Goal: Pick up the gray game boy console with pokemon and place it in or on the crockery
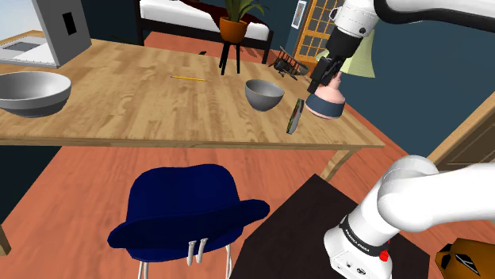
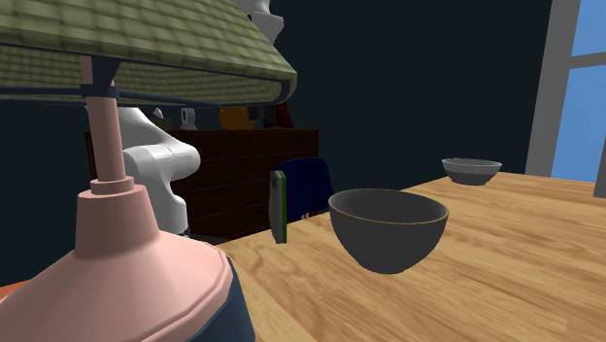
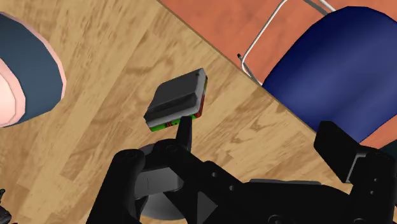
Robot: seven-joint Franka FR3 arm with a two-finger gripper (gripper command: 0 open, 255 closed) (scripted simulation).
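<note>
On the wooden worktop (image 1: 143,111), from the shoulder view's left: a large grey bowl (image 1: 32,91), a yellow pencil (image 1: 188,78), a smaller grey bowl (image 1: 263,93), then the grey game console (image 1: 296,116). It stands on its edge near that bowl, not touching, with a green and red strip along one side; any writing is unreadable. Next comes a pink lamp (image 1: 327,103), and above its base the black tool (image 1: 321,79), fingers spread wide, holding nothing.
</note>
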